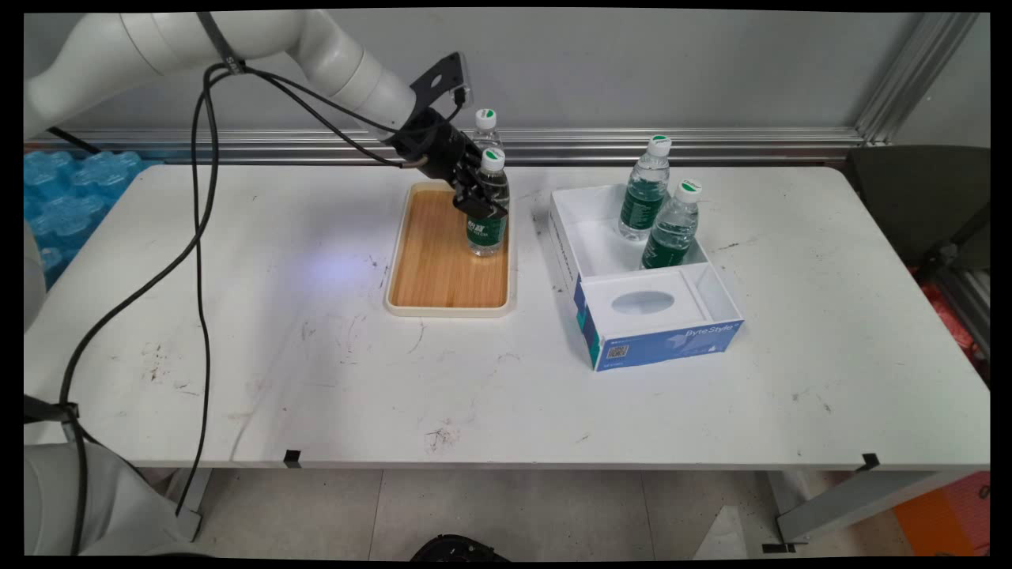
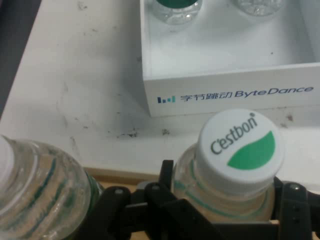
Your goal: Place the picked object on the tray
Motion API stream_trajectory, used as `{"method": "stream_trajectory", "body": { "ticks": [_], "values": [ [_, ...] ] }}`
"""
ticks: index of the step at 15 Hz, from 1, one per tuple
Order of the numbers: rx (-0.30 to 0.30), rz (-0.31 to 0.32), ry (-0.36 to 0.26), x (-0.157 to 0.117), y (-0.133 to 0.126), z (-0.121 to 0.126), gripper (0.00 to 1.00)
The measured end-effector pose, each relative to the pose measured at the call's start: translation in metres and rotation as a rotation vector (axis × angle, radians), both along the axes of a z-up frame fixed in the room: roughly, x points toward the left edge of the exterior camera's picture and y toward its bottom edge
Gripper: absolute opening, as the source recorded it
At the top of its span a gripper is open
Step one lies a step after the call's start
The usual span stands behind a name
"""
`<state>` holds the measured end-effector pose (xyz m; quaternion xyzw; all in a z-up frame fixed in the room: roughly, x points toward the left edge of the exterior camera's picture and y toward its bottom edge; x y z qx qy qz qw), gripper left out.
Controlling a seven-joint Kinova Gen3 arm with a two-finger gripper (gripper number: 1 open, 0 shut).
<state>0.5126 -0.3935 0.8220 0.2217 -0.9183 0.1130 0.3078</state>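
My gripper (image 1: 481,201) is shut around the shoulder of a clear water bottle (image 1: 489,207) with a green label and white cap. The bottle stands upright at the right side of a wooden tray (image 1: 439,273). In the hand view its Cestbon cap (image 2: 236,150) sits just above my gripper (image 2: 227,200), with black fingers (image 2: 167,175) hugging both sides of the neck. A second bottle (image 1: 485,126) stands right behind the gripper at the tray's far end, seen as a ribbed bottle (image 2: 42,190) at the lower left of the hand view.
A white and blue open box (image 1: 660,341) lies right of the tray, its ByteDance wall (image 2: 225,95) facing the hand. Two more bottles (image 1: 644,194) (image 1: 672,229) stand in its far end. Blue shrink-wrapped packs (image 1: 71,190) lie beyond the table's left edge.
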Motion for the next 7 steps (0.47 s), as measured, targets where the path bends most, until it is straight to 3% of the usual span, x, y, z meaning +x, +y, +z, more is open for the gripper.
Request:
{"method": "stream_trajectory", "body": {
  "ticks": [2,3,7],
  "values": [
    [-0.001,-0.005,-0.001,0.0009,-0.0012,-0.006,0.0],
    [-0.002,-0.009,-0.001,0.001,-0.002,-0.0085,1.0],
    [-0.008,-0.018,-0.002,0.0028,-0.0028,-0.0125,1.0]
  ]
}}
